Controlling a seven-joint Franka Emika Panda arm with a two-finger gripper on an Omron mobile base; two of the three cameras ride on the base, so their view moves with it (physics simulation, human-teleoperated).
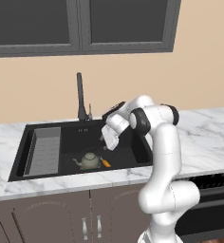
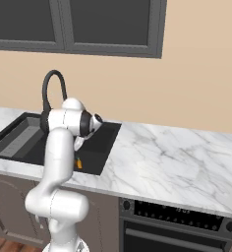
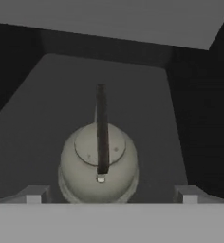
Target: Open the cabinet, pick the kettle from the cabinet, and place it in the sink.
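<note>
White marble table runs along a beige wall; grey veining, pale front edge. Grey-brown base cabinets beneath it, with short silver handles. Above, the cabinet: dark panelled double doors, both shut, lower frame edge in sight.

Left part of the table: the sink, a black rectangular basin sunk into the marble. Grey ribbed tray insert sits against its left wall. Dark faucet stands at the back rim; from the right base view its neck curves in a gooseneck.

Right of the sink, the right base view shows open marble, then a dark oven front with a row of knobs under the table edge.

The kettle stands upright on the sink floor, right of the tray and apart from it. Squat, grey-green, dull metal; short spout pointing left toward the tray; round lid with a knob. A small orange object lies just beside it on the right, kind not clear. In the hand view the kettle is seen from above, thin black loop handle arching across the lid.

End effector hangs over the basin, above and right of the kettle, not touching it. Fingertips spread wide, one to each side of the kettle, nothing between them.
</note>
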